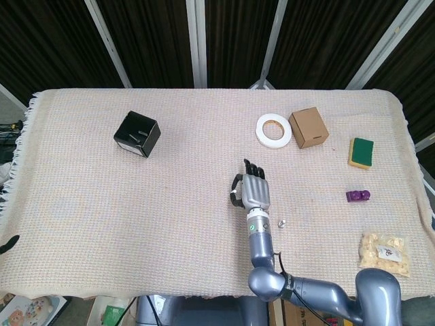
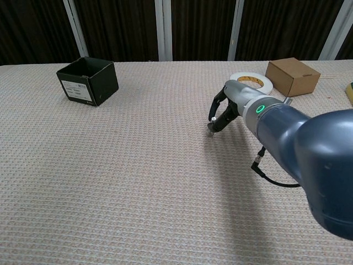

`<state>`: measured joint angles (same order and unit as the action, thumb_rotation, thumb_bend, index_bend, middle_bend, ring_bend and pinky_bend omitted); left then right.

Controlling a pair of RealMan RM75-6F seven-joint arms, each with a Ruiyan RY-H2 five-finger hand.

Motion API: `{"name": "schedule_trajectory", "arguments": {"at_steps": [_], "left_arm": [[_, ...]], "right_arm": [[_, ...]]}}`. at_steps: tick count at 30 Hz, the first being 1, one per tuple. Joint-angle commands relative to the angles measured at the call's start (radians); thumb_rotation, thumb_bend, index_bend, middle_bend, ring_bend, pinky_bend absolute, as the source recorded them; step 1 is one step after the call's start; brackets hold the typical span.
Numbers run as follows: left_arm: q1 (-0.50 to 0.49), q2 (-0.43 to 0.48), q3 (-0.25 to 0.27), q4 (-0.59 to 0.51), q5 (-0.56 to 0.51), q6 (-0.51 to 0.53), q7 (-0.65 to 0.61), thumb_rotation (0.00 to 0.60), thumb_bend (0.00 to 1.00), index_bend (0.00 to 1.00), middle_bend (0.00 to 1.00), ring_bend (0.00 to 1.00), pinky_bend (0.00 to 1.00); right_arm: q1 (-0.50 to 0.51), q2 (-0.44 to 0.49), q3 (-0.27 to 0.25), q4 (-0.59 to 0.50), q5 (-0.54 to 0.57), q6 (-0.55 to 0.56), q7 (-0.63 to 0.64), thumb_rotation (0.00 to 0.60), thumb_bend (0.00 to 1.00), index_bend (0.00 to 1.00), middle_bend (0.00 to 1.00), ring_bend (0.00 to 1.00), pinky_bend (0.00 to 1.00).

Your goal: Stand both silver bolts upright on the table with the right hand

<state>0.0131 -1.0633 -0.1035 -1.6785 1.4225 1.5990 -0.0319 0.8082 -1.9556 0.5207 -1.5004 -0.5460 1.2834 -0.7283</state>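
My right hand (image 1: 253, 190) (image 2: 228, 107) is near the middle of the table, fingers pointing down at the cloth. It pinches what looks like a small silver bolt (image 2: 210, 130) between thumb and fingertips, with the bolt's lower end at the table surface. In the head view this bolt (image 1: 233, 198) shows only as a pale speck at the hand's left edge. A second silver bolt (image 1: 281, 222) sits on the cloth just right of my right forearm; I cannot tell whether it stands or lies. Of the left hand only a black fingertip shows, at the head view's left edge.
A black open box (image 1: 136, 134) (image 2: 88, 80) stands at the far left. A white tape roll (image 1: 273, 130) (image 2: 251, 83) and a cardboard box (image 1: 308, 127) (image 2: 292, 77) lie beyond the hand. To the right are a green-yellow sponge (image 1: 361, 152), a purple block (image 1: 357, 196) and a snack bag (image 1: 385, 253).
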Motion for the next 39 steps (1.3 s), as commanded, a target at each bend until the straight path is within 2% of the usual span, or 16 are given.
{"name": "schedule_trajectory", "arguments": {"at_steps": [1, 13, 34, 39], "left_arm": [[0.0, 0.0, 0.0, 0.0, 0.0, 0.0, 0.0, 0.6, 0.15, 0.17, 0.11, 0.0, 0.05], [0.0, 0.001, 0.0, 0.001, -0.001, -0.001, -0.004, 0.6, 0.15, 0.17, 0.11, 0.0, 0.05], [0.0, 0.001, 0.0, 0.001, -0.001, -0.001, -0.001, 0.6, 0.15, 0.17, 0.11, 0.0, 0.05], [-0.001, -0.001, 0.0, 0.001, 0.0, -0.002, 0.003, 0.6, 0.15, 0.17, 0.11, 0.0, 0.05]], "right_arm": [[0.001, 0.004, 0.0, -0.002, 0.012, -0.003, -0.002, 0.6, 0.37, 0.6, 0.0, 0.0, 0.0], [0.026, 0.02, -0.013, -0.014, 0.065, 0.003, -0.041, 0.6, 0.37, 0.6, 0.0, 0.0, 0.0], [0.043, 0.045, -0.034, -0.036, 0.097, 0.014, -0.05, 0.6, 0.37, 0.47, 0.0, 0.0, 0.0], [0.05, 0.061, -0.034, -0.088, 0.098, 0.021, -0.061, 0.6, 0.28, 0.41, 0.0, 0.0, 0.0]]}}
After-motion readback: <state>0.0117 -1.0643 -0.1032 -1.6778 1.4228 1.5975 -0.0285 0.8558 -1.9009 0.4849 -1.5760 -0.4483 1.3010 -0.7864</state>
